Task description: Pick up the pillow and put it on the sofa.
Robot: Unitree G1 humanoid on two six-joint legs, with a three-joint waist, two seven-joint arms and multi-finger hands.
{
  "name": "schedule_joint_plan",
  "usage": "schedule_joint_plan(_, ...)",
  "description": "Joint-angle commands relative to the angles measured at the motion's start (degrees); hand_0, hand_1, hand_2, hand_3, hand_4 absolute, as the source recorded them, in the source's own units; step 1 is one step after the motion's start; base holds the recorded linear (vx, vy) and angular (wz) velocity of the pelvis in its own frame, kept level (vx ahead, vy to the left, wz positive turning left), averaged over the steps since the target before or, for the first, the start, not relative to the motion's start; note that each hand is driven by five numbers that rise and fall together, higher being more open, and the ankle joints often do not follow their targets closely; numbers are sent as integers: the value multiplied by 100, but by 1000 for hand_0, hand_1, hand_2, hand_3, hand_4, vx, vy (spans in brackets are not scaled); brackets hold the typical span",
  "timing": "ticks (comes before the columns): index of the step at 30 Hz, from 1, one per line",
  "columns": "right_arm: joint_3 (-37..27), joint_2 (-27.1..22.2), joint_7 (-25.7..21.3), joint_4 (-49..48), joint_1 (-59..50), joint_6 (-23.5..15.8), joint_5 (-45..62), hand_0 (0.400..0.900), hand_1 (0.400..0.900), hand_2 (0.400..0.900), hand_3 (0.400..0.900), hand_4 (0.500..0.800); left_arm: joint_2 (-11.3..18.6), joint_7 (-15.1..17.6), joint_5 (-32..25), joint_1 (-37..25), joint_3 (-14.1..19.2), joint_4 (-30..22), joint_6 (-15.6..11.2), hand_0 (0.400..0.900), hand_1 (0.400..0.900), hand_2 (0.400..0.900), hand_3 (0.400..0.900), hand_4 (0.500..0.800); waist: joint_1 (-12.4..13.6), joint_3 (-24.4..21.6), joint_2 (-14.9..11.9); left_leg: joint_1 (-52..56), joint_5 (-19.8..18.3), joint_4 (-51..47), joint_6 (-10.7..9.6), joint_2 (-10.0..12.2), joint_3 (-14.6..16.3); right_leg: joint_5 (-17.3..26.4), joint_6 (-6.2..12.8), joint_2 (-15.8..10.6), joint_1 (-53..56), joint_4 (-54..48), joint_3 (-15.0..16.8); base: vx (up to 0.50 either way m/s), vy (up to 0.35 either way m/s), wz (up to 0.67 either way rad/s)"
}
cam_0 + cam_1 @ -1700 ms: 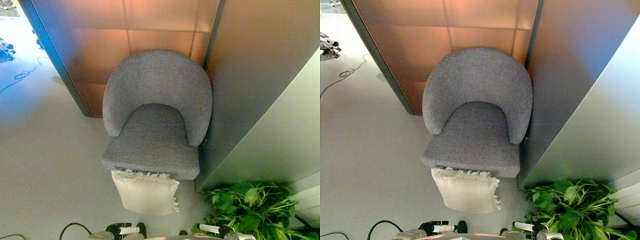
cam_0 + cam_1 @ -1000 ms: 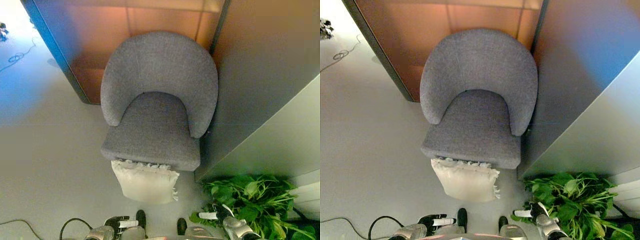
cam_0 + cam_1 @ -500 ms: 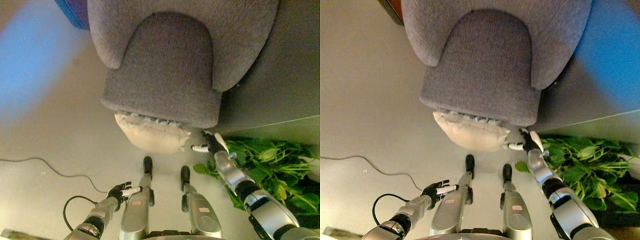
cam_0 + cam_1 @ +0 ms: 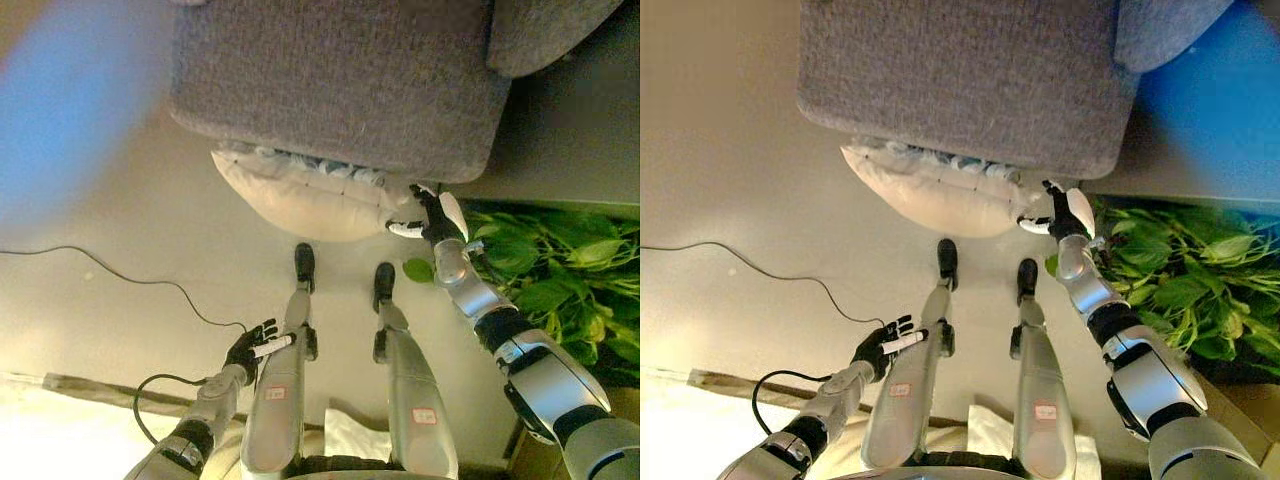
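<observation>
at nine o'clock from your right hand (image 4: 1065, 214) lies the cream pillow (image 4: 930, 198), on the floor against the front edge of the grey sofa (image 4: 960, 75), its fringed upper edge tucked under the seat's lip. your right fingers are spread and loose, gripping nothing, touching or just short of the pillow's right end; you cannot tell which. your left hand (image 4: 882, 348) hangs low at seven o'clock from the pillow, well apart from it, fingers splayed and empty. a leafy green plant (image 4: 1180, 285) crowds the right side at three o'clock. bare floor (image 4: 730, 200) opens wide at nine o'clock of the pillow.
</observation>
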Motion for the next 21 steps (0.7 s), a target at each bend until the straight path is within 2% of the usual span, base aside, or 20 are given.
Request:
schedule_joint_plan(1,116,-447,-166,-695,-308,-368,162,900,900,900,900,800,-238,177,-168,390,-348,-171,-189,900,900,900,900,800,27,30,294,-416,-529,191,-274,-389,56,699,28,8,-568,-446,-174,-11,49,11)
schedule_joint_plan(8,301,-310,111,-1111,-605,-468,331,900,900,900,900,800,-289,448,-233,454,-446,-464,-344,900,900,900,900,800,96,30,438,-792,-472,220,-321,-355,63,713,35,-14,-995,-376,-155,-8,31,6)
schedule_joint_plan(9,314,-288,76,-1131,-613,-505,278,543,543,543,543,586,-295,450,-217,459,-435,-465,-352,900,900,900,900,800,100,30,439,-804,-468,213,-323,-354,64,720,34,-14,-1006,-386,-154,0,0,0)
schedule_joint_plan(10,348,-249,64,-1208,-617,-505,216,400,400,400,400,500,-310,467,-193,485,-431,-476,-380,900,900,900,900,800,106,30,438,-815,-461,207,-327,-353,60,719,32,-8,-1013,-390,-160,0,0,0)
schedule_joint_plan(21,334,-190,33,-1159,-573,-405,188,400,400,400,400,500,-325,351,-102,586,-433,-469,-356,900,900,900,900,800,127,30,446,-564,-447,140,-333,-375,26,732,25,-6,-775,-420,-236,0,0,0)
